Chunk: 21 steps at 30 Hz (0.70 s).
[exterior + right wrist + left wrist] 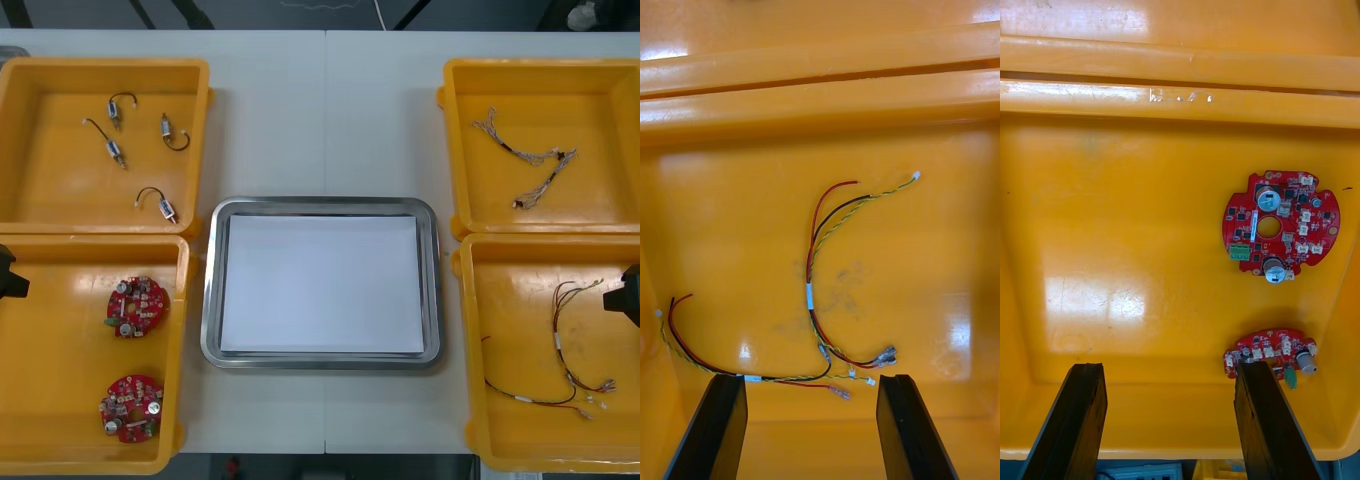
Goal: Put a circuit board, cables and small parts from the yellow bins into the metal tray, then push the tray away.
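The metal tray [212,300], white inside, lies at the table's middle with nothing in it. Two round red circuit boards [137,306] [131,407] rest in the near left yellow bin [60,450]. My left gripper [1169,367] hangs open above that bin's floor, and the boards [1281,225] [1270,352] lie off to one side of its fingers. Red and yellow cables [565,340] lie in the near right yellow bin [500,440]. My right gripper [811,379] hovers open over them, with the cable ends [865,360] just beyond its fingertips.
The far left yellow bin [30,215] holds several small metal parts [115,150] with black leads. The far right yellow bin [460,120] holds twisted cables [525,165]. My left arm [8,275] and right arm [628,298] show at the table's side edges.
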### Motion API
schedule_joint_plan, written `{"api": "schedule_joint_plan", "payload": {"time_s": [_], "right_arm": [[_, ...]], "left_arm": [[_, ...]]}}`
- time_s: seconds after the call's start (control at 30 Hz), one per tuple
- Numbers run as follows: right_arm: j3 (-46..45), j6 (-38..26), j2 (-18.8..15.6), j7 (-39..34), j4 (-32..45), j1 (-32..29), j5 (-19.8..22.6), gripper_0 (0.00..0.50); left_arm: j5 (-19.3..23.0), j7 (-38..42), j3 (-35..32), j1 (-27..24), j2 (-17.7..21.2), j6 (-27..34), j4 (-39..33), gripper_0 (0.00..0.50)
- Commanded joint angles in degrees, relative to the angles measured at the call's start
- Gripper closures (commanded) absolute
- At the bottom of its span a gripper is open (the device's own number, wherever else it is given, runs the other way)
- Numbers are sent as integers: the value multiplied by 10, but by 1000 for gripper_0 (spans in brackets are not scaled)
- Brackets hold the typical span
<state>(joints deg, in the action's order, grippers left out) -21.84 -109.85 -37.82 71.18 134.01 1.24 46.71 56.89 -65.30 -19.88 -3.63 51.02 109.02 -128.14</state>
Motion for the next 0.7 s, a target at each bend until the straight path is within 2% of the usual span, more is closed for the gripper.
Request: {"api": "schedule_joint_plan", "payload": {"time_s": [0.03, 0.7], "right_arm": [[-9, -1, -18, -1, 5, -12, 3, 0], [-9, -1, -18, -1, 5, -12, 3, 0]], "left_arm": [[3, -40, -15, 12, 20, -5, -16, 0], [3, -40, -15, 12, 20, -5, -16, 0]]}}
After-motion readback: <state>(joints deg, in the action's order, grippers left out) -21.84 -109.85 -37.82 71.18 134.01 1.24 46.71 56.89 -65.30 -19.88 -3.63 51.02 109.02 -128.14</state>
